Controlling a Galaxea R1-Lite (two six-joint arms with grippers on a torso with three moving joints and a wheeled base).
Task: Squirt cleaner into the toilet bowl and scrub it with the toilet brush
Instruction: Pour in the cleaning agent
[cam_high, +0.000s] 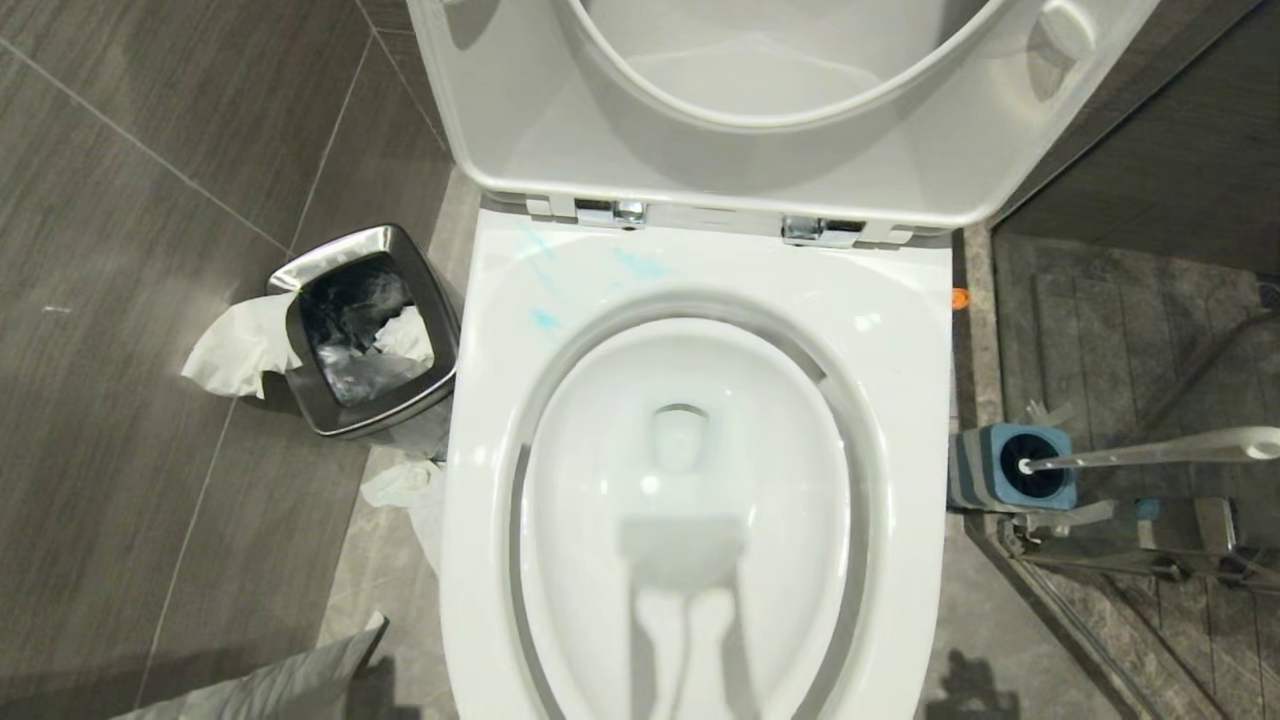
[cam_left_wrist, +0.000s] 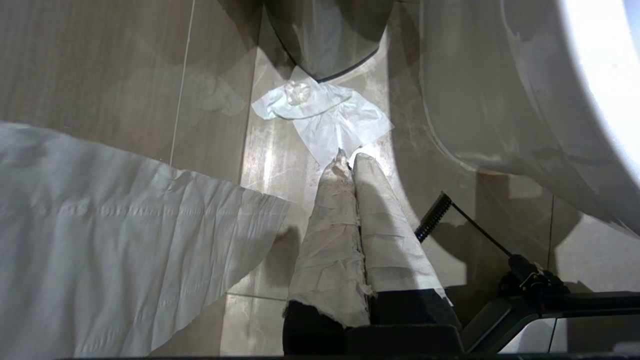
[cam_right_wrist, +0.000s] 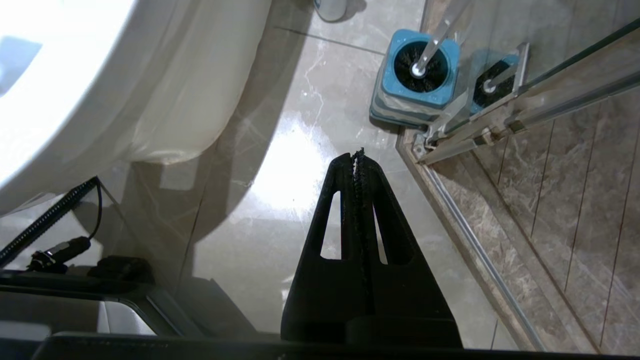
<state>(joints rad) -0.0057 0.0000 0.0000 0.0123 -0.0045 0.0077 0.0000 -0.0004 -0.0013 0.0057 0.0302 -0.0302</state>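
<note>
The toilet bowl (cam_high: 900, 330) fills the middle of the head view, with its seat and lid (cam_high: 520, 120) raised. Pale turquoise smears of cleaner (cam_high: 545, 318) lie on the back left of the rim. The toilet brush (cam_high: 1150, 452) stands in its blue-grey holder (cam_high: 975, 470) on the floor to the right of the bowl. Neither arm shows in the head view. My left gripper (cam_left_wrist: 350, 157), its fingers wrapped in white cloth, hangs shut and empty over the floor left of the bowl. My right gripper (cam_right_wrist: 357, 155) is shut and empty, a short way from the toilet brush (cam_right_wrist: 435, 40).
A steel waste bin (cam_high: 365, 330) with tissue spilling over it stands left of the bowl. Crumpled tissue (cam_left_wrist: 325, 115) lies on the floor and a large paper sheet (cam_left_wrist: 100, 225) hangs nearby. A glass door with a metal rail (cam_right_wrist: 475, 130) runs just behind the brush holder (cam_right_wrist: 417, 80).
</note>
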